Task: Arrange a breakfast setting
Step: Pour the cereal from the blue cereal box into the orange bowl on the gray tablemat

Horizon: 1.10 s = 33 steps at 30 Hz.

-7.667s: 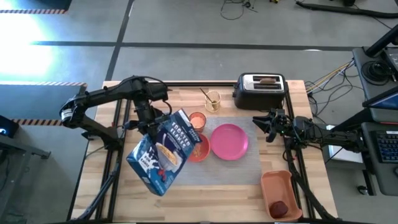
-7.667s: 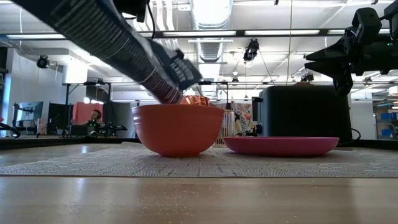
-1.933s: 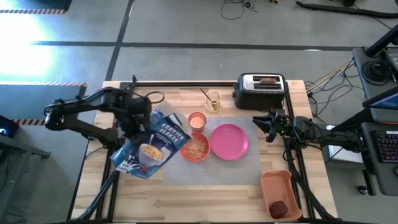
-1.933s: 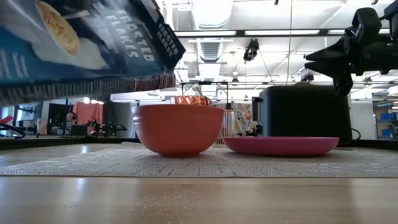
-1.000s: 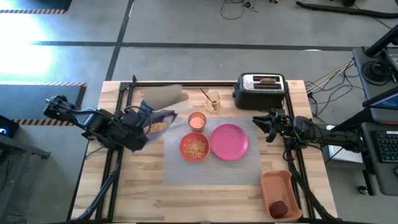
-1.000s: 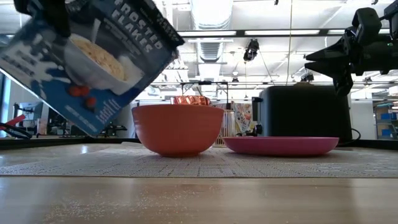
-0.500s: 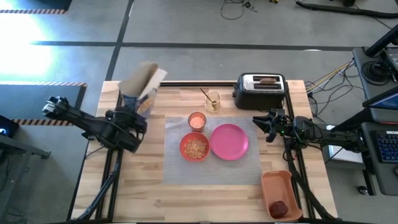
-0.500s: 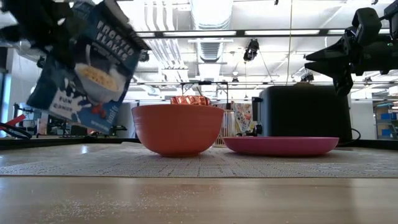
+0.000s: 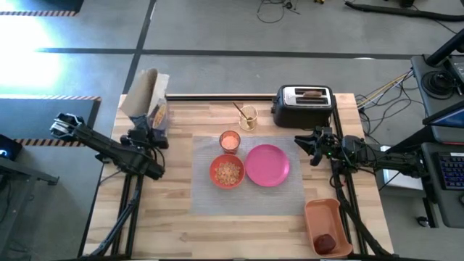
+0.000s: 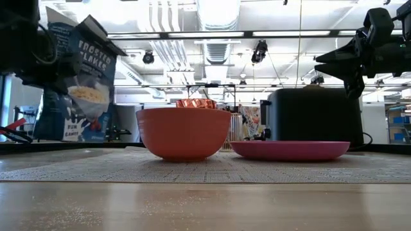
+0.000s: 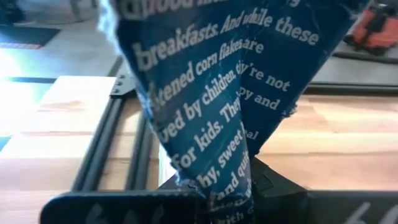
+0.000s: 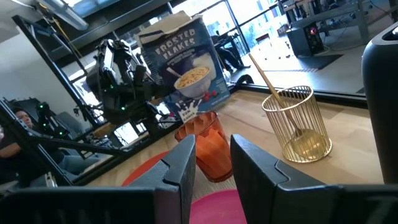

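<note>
My left gripper (image 9: 145, 135) is shut on a blue cereal box (image 9: 147, 98), which stands upright at the table's far left corner (image 10: 80, 77). The orange-red bowl (image 9: 228, 172) holds flakes and sits on the grey mat beside the pink plate (image 9: 267, 164). The small orange cup (image 9: 230, 141) stands behind the bowl. A gold spoon leans in a wire holder (image 9: 248, 116). Toast (image 9: 312, 93) sticks out of the toaster (image 9: 304, 106). A dark red fruit (image 9: 326, 241) lies in the orange tray (image 9: 328, 217). My right gripper (image 9: 303, 143) waits open at the table's right edge. My left gripper pinches a creased, text-printed panel of the cereal box (image 11: 231, 177) between its two fingers. It comes from the table's near side, slanting a little downward. The box stands upright; whether its bottom rests on the table I cannot tell.
The toaster stands at the far right, the tray at the near right corner. Black rails (image 9: 138, 188) run along the table's left side under my left arm. Bare wood (image 9: 239, 232) lies in front of the mat.
My left gripper has gone down and toward the table's far left corner, rolling as it went. The cereal box has turned from tilted over the mat's left edge to upright beside the far left corner. It stays in the gripper.
</note>
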{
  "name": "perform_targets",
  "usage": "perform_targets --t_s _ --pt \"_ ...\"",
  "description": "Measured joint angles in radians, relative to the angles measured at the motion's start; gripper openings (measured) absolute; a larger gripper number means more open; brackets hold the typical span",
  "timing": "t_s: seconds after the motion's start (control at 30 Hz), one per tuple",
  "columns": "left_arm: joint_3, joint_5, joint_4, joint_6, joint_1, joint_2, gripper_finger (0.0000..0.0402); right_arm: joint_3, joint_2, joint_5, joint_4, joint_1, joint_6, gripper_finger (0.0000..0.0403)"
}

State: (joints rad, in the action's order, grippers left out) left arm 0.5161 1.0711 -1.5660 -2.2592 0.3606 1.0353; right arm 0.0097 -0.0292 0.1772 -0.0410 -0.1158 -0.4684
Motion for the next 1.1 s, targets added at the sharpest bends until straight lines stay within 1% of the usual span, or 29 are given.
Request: perform_targets --t_s 0.2,0.37,0.53,0.8,1.1 --pt "-0.033 -0.001 -0.002 -0.023 -0.050 0.004 0.0014 0.000 0.000 0.000 0.000 0.000 0.000 0.0091" --pt "-0.038 0.000 0.003 -0.024 -0.074 0.003 0.0014 0.000 0.000 0.000 0.000 0.000 0.000 0.0091" --pt "-0.038 0.010 0.034 -0.011 -0.077 0.003 0.0015 0.000 0.000 0.000 0.000 0.000 0.000 0.0091" --pt "-0.039 0.035 0.093 -0.011 -0.077 0.003 0.0033 0.000 0.000 0.000 0.000 0.000 0.000 0.0091" --pt "-0.046 0.038 0.093 -0.006 -0.099 0.004 0.0036 0.000 0.000 0.000 0.000 0.000 0.000 0.0091"
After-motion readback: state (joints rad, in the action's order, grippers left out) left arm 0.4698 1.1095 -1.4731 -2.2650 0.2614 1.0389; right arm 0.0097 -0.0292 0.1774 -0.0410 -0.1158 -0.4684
